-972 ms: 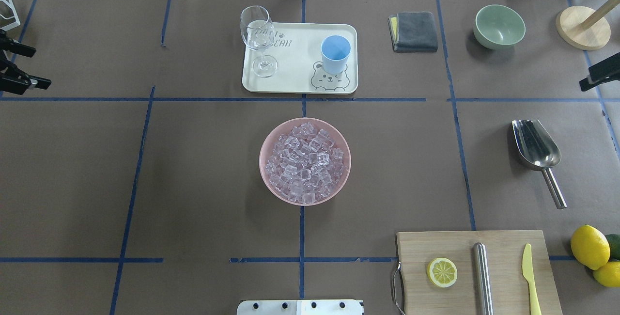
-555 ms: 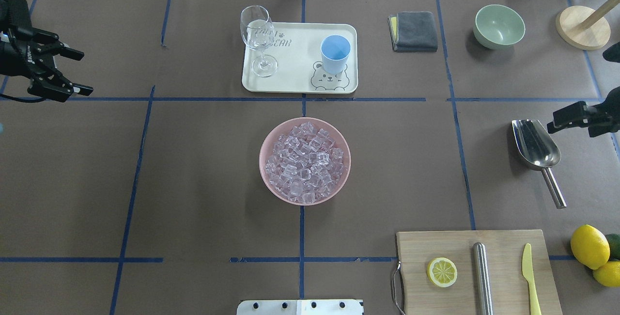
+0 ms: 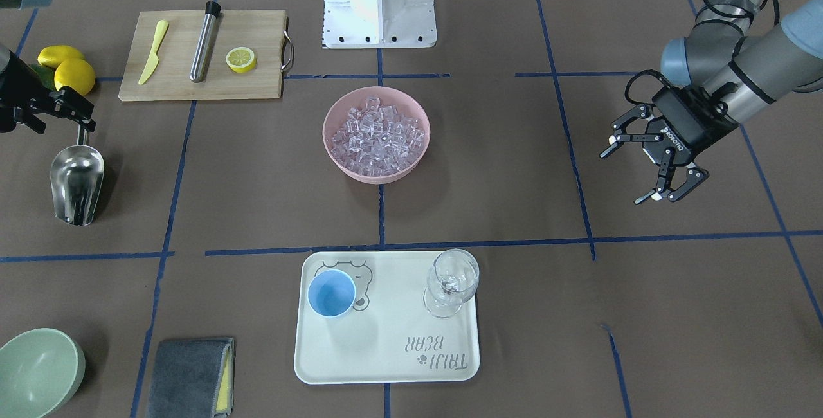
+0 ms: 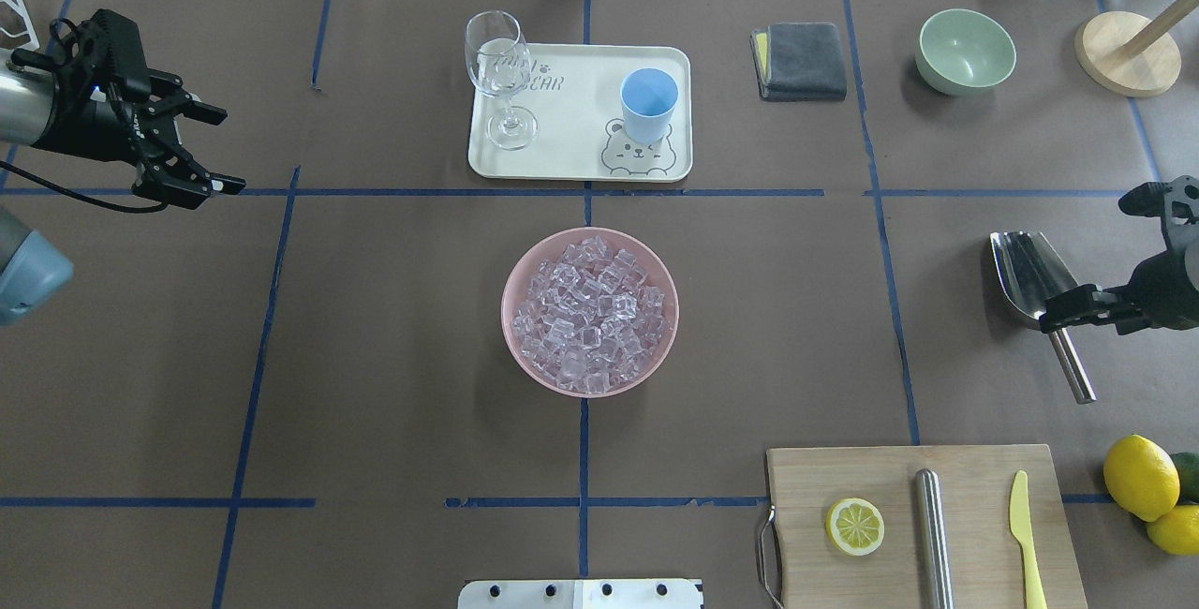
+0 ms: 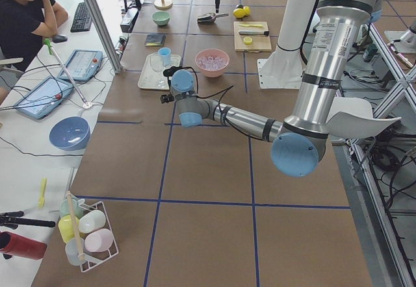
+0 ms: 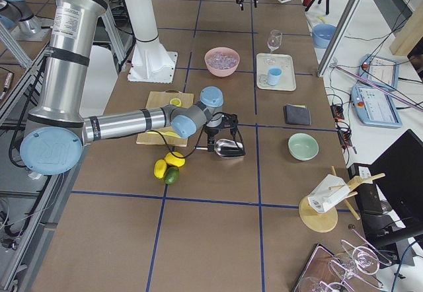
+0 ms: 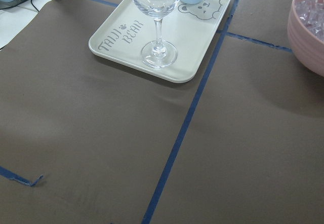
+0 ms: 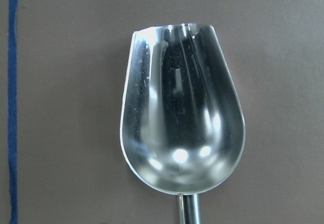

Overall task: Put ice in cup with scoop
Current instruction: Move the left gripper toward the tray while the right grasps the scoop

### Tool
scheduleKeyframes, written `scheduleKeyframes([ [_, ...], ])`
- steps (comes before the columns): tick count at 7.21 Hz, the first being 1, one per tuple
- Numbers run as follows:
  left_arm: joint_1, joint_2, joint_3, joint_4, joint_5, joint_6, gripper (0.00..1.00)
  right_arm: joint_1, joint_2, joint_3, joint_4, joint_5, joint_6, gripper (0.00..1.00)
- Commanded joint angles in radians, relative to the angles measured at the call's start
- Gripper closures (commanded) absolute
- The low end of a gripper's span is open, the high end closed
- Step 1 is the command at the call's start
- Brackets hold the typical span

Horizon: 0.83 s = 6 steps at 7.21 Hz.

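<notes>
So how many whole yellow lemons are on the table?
2. The first lemon and the second lemon lie together beside the wooden cutting board, next to a lime. None seems hidden.

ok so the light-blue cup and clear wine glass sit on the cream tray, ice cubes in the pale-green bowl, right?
No. The clear ice cubes fill the pink round bowl, not the empty pale-green bowl; the overhead exterior view shows it. The light-blue cup and clear wine glass do sit on the cream tray.
</notes>
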Motion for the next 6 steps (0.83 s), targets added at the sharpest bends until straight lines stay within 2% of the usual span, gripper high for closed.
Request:
scheduleKeyframes([
  [1,0.003,-0.001,-0.006,-0.003,0.003,0.0,0.0,-0.045,-0.002,-0.027,-0.003,-0.009,0.001,0.0],
  [5,0.003,0.001,-0.01,-0.003,0.003,0.0,0.0,-0.09,0.01,-0.059,0.005,-0.009,0.001,0.0],
  [6,0.003,0.001,-0.012,-0.005,0.003,0.0,0.0,-0.09,0.01,-0.073,0.007,-0.009,0.001,0.03],
])
